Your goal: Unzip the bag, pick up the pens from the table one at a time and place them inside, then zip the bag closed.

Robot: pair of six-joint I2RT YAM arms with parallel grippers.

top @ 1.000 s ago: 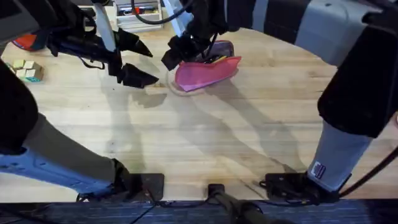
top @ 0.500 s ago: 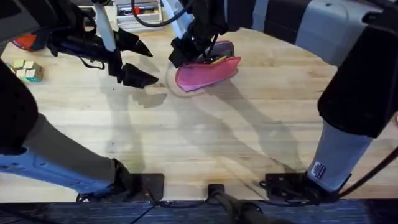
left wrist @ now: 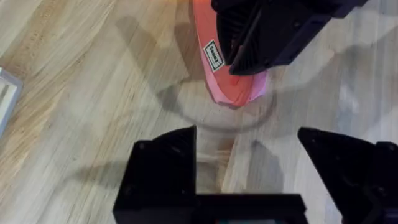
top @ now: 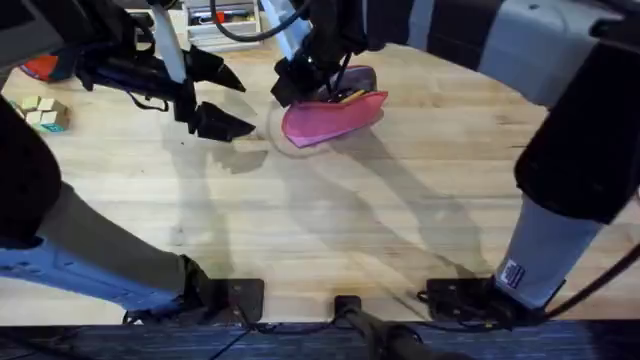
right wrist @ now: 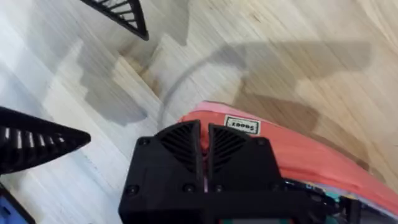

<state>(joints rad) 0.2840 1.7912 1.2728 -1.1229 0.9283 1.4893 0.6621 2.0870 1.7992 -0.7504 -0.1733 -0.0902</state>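
2 arms: right fingers (right wrist: pixel 204 149) pinched on bag (top: pixel 330 117); left fingers (left wrist: pixel 249 168) spread, empty; overhead alone shows pens (top: pixel 350 95) inside

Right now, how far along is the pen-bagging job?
Done: the bag lies unzipped, with pens showing inside its mouth. In hand: the right jaws are shut on the bag's end, seemingly at the zipper, while the left jaws hang open beside it. Left: zipping the bag closed.
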